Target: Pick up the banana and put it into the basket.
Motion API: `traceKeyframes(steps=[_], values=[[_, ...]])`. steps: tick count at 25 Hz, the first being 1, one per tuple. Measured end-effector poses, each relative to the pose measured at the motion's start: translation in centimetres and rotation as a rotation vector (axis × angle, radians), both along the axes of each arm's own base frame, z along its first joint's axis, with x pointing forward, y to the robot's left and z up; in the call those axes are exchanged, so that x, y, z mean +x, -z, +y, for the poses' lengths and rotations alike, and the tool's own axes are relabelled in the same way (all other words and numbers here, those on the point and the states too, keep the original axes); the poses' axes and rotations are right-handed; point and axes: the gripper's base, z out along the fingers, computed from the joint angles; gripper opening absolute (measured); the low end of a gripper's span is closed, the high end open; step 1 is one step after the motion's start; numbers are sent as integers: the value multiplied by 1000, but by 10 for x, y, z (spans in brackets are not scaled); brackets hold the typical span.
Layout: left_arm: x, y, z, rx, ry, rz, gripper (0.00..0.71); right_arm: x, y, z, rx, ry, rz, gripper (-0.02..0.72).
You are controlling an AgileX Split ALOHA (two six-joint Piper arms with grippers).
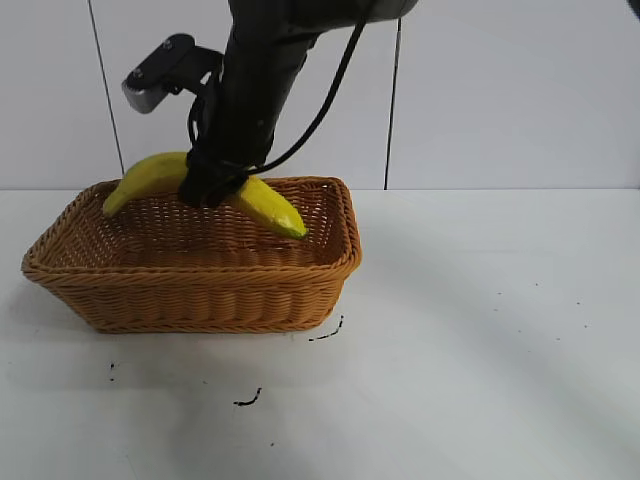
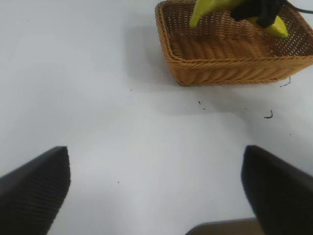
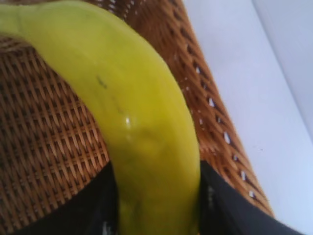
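Observation:
The yellow banana (image 1: 272, 207) is gripped at its middle by my right gripper (image 1: 212, 186), which is shut on it. It hangs over the tan woven basket (image 1: 190, 275), near the back wall at about rim height, with its greenish tip dipping inside. In the right wrist view the banana (image 3: 142, 122) fills the gap between the black fingers (image 3: 230, 205), with the basket weave (image 3: 49, 137) under it. My left gripper (image 2: 156, 186) is open and empty over bare table, far from the basket (image 2: 220, 63); from there the banana (image 2: 205, 9) also shows.
The basket stands on a white table (image 1: 480, 350) in front of a white panelled wall. A few small dark marks (image 1: 248, 400) lie on the table in front of the basket. The left arm does not show in the exterior view.

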Motion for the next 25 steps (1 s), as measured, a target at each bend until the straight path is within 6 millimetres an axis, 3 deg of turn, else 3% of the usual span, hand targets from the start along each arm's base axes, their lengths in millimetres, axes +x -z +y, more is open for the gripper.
traceKeyframes(steps=[4, 7, 10, 13, 18, 21, 25], values=[[0, 0, 0, 0, 0, 0, 690, 0, 0, 0, 8, 2, 4, 321], [0, 0, 0, 0, 0, 0, 690, 0, 0, 1, 11, 1, 1, 515], [0, 0, 0, 0, 0, 0, 690, 0, -2, 1, 12, 1, 0, 614], [0, 0, 0, 0, 0, 0, 690, -1, -13, 0, 35, 16, -4, 637], [0, 0, 0, 0, 0, 0, 690, -8, -60, -5, 209, 217, 43, 639], [0, 0, 0, 0, 0, 0, 690, -12, -85, -20, 295, 402, 134, 639], [0, 0, 0, 0, 0, 0, 690, -6, -97, -56, 286, 590, 244, 639]])
